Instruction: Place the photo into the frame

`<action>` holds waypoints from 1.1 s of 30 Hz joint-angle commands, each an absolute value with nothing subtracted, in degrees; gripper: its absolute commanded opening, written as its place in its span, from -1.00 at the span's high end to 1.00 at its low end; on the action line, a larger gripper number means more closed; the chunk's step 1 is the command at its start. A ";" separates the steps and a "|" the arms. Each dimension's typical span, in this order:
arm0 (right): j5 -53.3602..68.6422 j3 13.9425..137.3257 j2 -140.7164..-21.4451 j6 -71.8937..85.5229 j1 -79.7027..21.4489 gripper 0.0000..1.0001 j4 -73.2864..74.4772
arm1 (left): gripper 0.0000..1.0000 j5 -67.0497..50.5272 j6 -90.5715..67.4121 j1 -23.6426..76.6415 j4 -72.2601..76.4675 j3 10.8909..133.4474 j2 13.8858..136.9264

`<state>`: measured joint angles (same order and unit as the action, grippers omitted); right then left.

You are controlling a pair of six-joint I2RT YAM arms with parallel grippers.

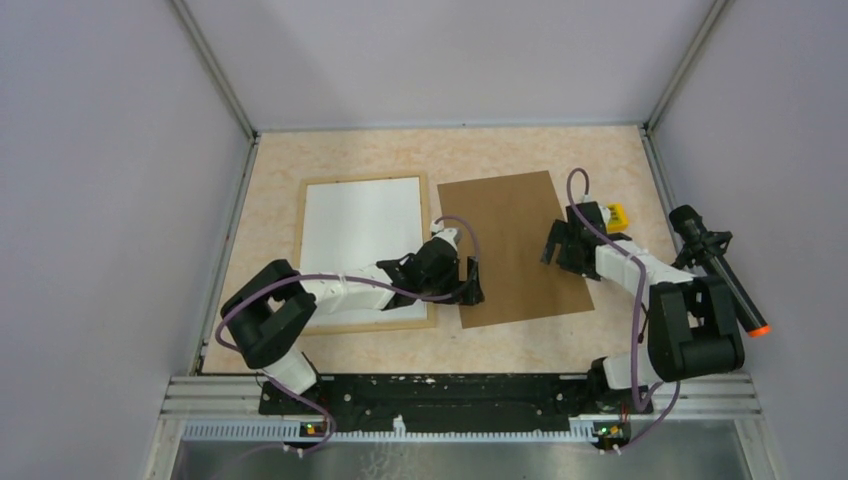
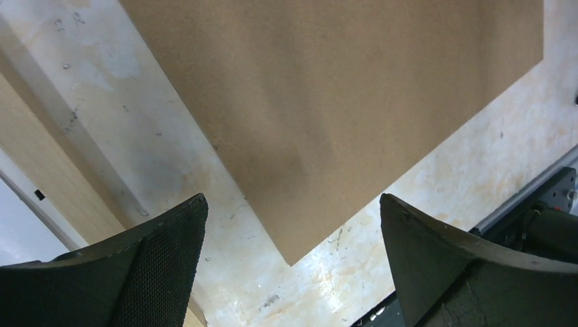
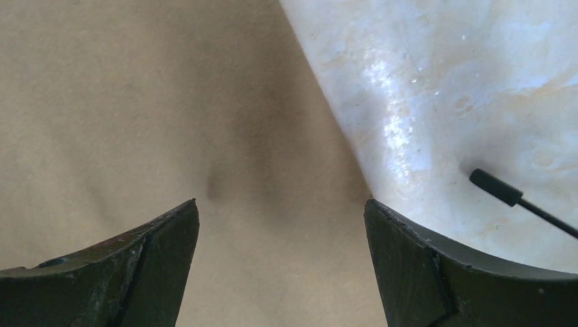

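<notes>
My left fingers (image 1: 474, 283) stand wide apart with nothing between them. They hang low over the near left corner of the board (image 2: 327, 102), and that corner shows right in the gap. My right fingers (image 1: 560, 242) are spread almost as wide and are also empty. They sit above the board's right side, with its right edge running up through the gap and bare desk (image 3: 436, 88) beyond it. I can't tell from any view whether either pair touches the board.

The brown board lies flat in the middle of the desk, a little skewed. Just left of it is the frame (image 1: 301, 250), also flat, with a white sheet (image 1: 360, 225) filling its opening. My left arm crosses the frame's near right corner. A small yellow thing (image 1: 617, 213) sits behind my right wrist.

I see the photo nowhere, with no sunflowers in any view. It may lie under the board, or the white sheet may be its blank side or only a mat. I can't say which.

As I read it, the frame is open with its back out, and the step in hand is taking hold of the board. The photo is not visibly seated yet, so the task looks early.

The board is thin and flat on the desk, so a straight pinch from above won't catch it. One finger has to get under an edge, or I slide it until a corner overhangs something. With the two pairs on different sides, I should lift evenly so it doesn't swing into the frame.
</notes>
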<state>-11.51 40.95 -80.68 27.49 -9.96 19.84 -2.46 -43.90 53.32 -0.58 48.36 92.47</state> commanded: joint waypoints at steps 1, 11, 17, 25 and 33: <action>-13.25 43.77 -83.02 25.41 -7.89 -0.79 17.29 | -0.98 2.70 -45.53 53.79 1.66 49.84 92.79; -14.36 43.63 -85.27 24.16 -5.67 -0.79 16.79 | -0.97 3.60 -45.71 53.88 3.36 49.45 94.98; -3.59 40.77 -86.29 25.17 -5.71 -0.73 13.89 | -0.98 1.35 -46.49 53.88 3.57 50.65 97.19; 6.51 34.92 -82.50 26.10 -5.69 -0.65 10.19 | -0.97 -6.50 -47.69 52.46 7.32 50.91 98.48; 13.28 30.74 -81.19 26.28 -5.64 -0.55 8.19 | -0.98 -11.95 -45.32 52.04 6.64 55.40 93.64</action>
